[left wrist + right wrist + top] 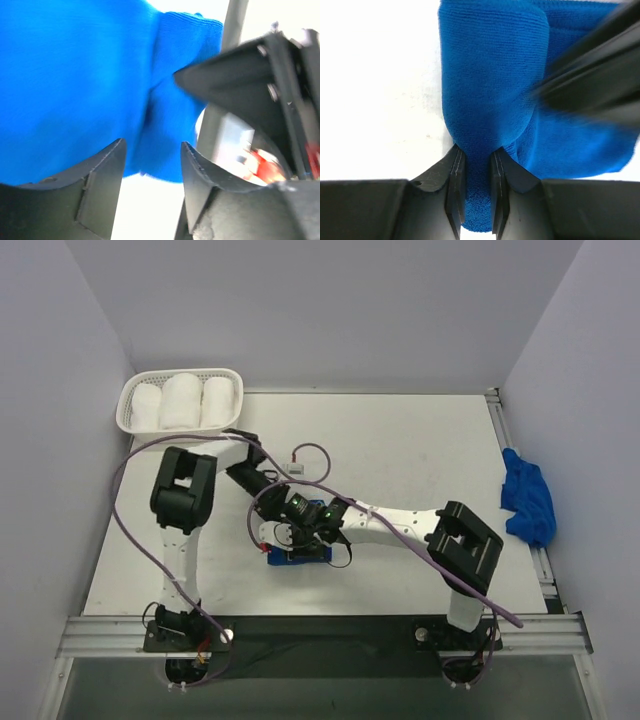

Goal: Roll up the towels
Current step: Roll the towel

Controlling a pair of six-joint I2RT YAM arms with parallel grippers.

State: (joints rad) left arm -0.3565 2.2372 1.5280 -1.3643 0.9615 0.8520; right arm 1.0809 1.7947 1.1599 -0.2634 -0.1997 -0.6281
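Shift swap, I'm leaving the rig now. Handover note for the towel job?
Grippers: right gripper shut on a fold of the centre towel; left gripper open beside it, gripping nothing.
Things: second towel crumpled at the right edge of the table, untouched.
Done: centre towel looks partly folded.
Left: finish folding the centre towel and roll it, then roll the second towel.
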